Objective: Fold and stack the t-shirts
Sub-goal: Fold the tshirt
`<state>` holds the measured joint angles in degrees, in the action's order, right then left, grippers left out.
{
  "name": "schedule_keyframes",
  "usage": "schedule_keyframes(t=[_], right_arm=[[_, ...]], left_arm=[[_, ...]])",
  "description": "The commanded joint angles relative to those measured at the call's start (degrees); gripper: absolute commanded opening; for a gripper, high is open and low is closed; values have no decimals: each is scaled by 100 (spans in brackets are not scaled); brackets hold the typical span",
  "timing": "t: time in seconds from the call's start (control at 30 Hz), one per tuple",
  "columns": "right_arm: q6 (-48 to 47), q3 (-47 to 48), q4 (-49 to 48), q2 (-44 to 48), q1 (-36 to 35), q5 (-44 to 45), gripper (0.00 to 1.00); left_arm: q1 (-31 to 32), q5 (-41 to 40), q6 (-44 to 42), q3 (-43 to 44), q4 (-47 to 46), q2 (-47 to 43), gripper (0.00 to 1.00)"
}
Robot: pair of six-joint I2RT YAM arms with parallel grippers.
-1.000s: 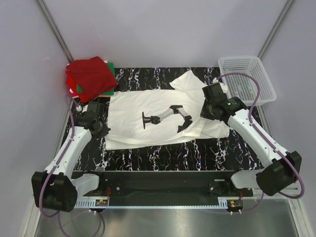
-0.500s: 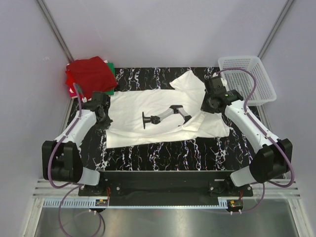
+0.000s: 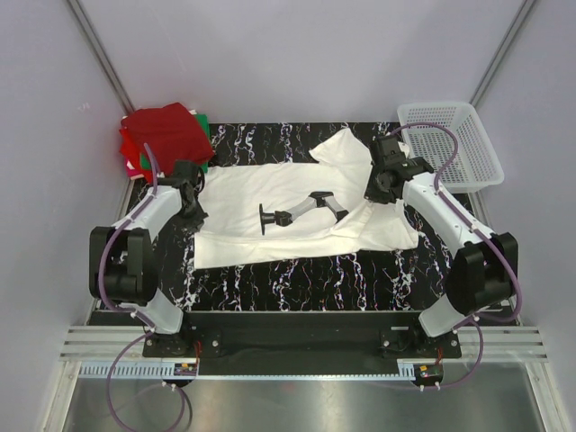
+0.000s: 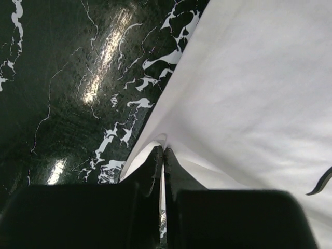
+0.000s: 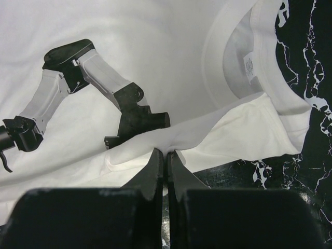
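A white t-shirt (image 3: pixel 270 193) with a printed robot arm lies spread on the black marbled table (image 3: pixel 297 283). My left gripper (image 3: pixel 192 209) is shut on its left edge, and the cloth tents up at the fingertips in the left wrist view, where the gripper (image 4: pixel 164 150) pinches the white t-shirt (image 4: pixel 249 88). My right gripper (image 3: pixel 372 193) is shut on a fold of the shirt just below the neck opening. The right wrist view shows that gripper (image 5: pixel 166 152), the white t-shirt (image 5: pixel 155 46) and its collar (image 5: pixel 290 104). Folded t-shirts (image 3: pixel 166 135), dark red on top with bright red and green (image 3: pixel 206 126) beneath, are stacked at the back left.
A white mesh basket (image 3: pixel 454 144) stands at the back right corner, close behind my right arm. Grey walls close in the table on the left, back and right. The shirt's near edge lies about a hand's width from the table's front rail (image 3: pixel 297 328).
Both grippers have shifted a little toward the back of the table with the shirt's edges still pinched. Both arms' elbows have swung up and back.
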<state>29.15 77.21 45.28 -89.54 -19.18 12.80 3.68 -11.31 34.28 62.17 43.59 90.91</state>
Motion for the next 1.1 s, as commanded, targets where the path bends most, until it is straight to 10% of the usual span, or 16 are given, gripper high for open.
schedule_keyframes(t=[0.0, 0.43, 0.77, 0.9, 1.07], right_arm=[[-23, 277, -89, -90, 81, 100, 0], [30, 602, -63, -722, 301, 188, 0], [153, 1788, 148, -2005, 494, 13, 8], [249, 2280, 253, -2664, 591, -181, 21], [390, 2860, 525, -3456, 749, -199, 89]], left_arm=[[-61, -38, -150, 295, -149, 154, 0], [-148, -73, -211, 471, -89, 471, 0], [-149, -74, -45, -204, 193, -1205, 38], [-131, 278, 113, -723, 132, -1892, 39], [114, 770, 324, -1373, -246, -2717, 40]])
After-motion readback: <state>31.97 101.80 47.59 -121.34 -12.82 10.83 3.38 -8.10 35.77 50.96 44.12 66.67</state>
